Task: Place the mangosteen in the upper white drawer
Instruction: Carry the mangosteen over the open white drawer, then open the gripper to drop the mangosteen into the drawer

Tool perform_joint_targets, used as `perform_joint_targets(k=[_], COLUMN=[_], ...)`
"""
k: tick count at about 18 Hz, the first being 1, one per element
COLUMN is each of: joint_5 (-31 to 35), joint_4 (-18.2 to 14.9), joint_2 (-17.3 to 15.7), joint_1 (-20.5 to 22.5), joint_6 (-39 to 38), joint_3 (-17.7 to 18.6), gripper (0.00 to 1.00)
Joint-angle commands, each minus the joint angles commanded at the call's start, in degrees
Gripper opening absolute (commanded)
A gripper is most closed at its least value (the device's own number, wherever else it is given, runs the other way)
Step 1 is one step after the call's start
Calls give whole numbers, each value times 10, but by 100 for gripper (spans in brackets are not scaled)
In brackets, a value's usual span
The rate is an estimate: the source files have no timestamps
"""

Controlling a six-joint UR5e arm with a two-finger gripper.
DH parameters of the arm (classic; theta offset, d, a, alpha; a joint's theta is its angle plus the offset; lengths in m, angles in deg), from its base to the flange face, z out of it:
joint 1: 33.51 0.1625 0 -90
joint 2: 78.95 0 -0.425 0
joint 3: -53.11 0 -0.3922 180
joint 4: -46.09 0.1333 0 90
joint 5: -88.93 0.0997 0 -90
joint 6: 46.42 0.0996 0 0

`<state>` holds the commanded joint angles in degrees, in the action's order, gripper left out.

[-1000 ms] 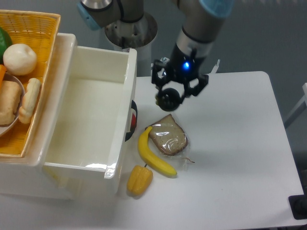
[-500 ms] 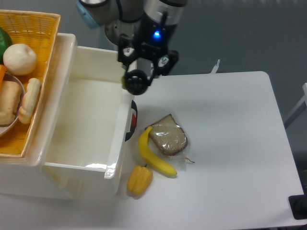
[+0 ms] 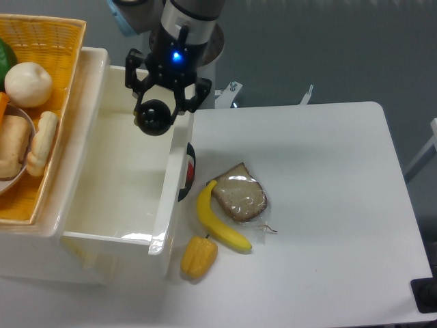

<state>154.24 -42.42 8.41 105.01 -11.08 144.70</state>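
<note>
**Inspector:** Progress on the task?

**Assistant:** Pick-up and carry look done. The mangosteen [image 3: 154,117] hangs over the far right part of the upper white drawer [image 3: 102,179], inside its rim line, not yet set down. Release is left.

**Inspector:** The claw?

**Assistant:** The gripper [image 3: 156,115] is clenched on the mangosteen, jaws narrowly parted around it, touching nothing else. Banana [image 3: 217,220] and wrapped bread [image 3: 240,195] lie on the table to the right.

Black two-finger gripper [image 3: 155,117] carrying small glossy black mangosteen [image 3: 153,117] moved left from table, now over large white plastic drawer [image 3: 130,184].
</note>
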Motion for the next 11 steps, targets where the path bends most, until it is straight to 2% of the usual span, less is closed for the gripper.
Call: perform_joint_targets(k=[2,8,11], joint_5=[0,3,59], joint_4=[1,13,25], joint_2=[-1,-1,-1], joint_1=[-1,7,27], joint_6=[0,2,0], joint_3=[0,-7,-9], gripper=[100,100,100])
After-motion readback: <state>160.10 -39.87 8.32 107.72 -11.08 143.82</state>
